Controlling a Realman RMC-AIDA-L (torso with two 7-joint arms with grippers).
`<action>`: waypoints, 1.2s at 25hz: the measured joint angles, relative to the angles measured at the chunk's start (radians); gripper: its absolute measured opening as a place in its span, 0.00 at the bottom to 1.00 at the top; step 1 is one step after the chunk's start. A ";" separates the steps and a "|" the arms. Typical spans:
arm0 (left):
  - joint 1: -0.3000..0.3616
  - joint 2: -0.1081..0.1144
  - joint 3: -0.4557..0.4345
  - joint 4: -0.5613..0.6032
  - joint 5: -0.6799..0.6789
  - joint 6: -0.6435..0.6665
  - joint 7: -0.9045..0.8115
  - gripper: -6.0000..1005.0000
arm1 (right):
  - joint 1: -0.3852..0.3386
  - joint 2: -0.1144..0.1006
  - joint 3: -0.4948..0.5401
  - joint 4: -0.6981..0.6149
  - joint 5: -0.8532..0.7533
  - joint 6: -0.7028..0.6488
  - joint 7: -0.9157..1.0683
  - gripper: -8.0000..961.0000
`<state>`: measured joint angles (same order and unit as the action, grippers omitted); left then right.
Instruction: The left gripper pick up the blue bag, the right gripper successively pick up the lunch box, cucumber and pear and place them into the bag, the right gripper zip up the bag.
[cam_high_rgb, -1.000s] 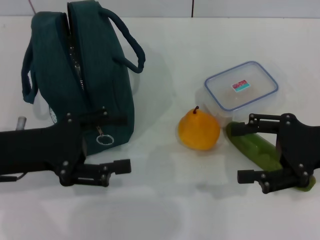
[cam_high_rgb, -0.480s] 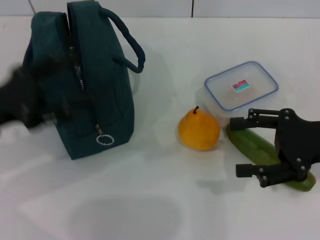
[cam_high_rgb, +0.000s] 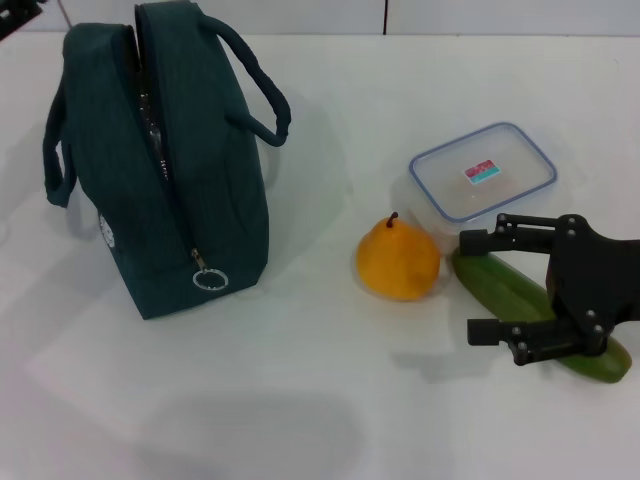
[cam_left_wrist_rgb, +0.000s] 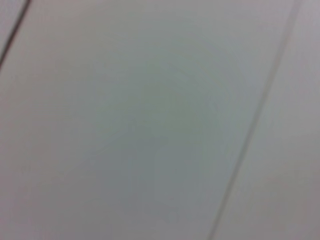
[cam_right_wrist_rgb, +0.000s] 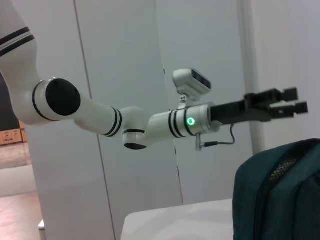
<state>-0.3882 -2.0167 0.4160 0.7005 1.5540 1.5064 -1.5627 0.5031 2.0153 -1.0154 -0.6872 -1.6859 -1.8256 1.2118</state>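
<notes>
Left gripper (cam_right_wrist_rgb: 286, 102) now swung up above the blue bag (cam_high_rgb: 165, 170), fingers wide apart, nothing held; right gripper (cam_high_rgb: 480, 285) spread over cucumber (cam_high_rgb: 500, 285); bag still ungrasped on worktop (cam_high_rgb: 300, 400).

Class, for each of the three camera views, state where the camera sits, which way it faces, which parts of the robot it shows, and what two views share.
Head view: high on the robot, looking down at the table; shows blue bag, pear, lunch box, cucumber, right end effector, open.
Left wrist view: faces only a blank pale surface; no robot parts.
Right wrist view: low, looking sideways at the raised left end effector.
Shared: head and right wrist views both show the bag.
</notes>
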 joint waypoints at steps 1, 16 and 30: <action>-0.005 0.000 0.002 0.002 0.017 -0.031 -0.025 0.86 | 0.000 0.000 0.002 0.005 0.000 0.000 0.000 0.88; 0.064 -0.046 0.034 0.291 0.254 -0.039 -0.460 0.84 | -0.011 -0.002 0.003 0.034 0.005 0.031 0.000 0.88; 0.066 -0.069 0.197 0.458 0.334 -0.041 -0.681 0.83 | -0.011 -0.003 0.003 0.065 0.005 0.052 -0.013 0.88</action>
<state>-0.3219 -2.0859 0.6132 1.1587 1.8882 1.4653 -2.2437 0.4922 2.0119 -1.0123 -0.6226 -1.6811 -1.7738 1.1983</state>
